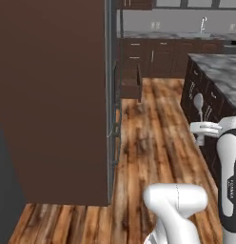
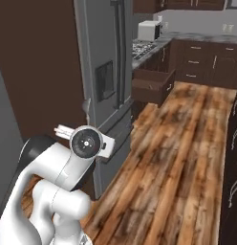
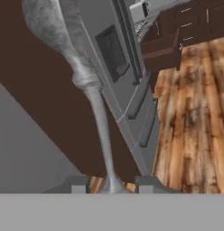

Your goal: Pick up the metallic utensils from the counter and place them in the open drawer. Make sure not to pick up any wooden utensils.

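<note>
One silver-grey spoon [image 3: 93, 103] sat pinched by its handle in your pincer [image 3: 110, 184], raised well clear of the wooden floor [image 3: 195, 117]; the open drawer [image 2: 151, 85] stood well ahead beside the grey fridge [image 2: 103, 72].

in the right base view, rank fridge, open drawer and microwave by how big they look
1. fridge, by far the largest
2. drawer
3. microwave, smallest

The fridge is nearest the camera and the microwave farthest, so this is apparent size only.
</note>
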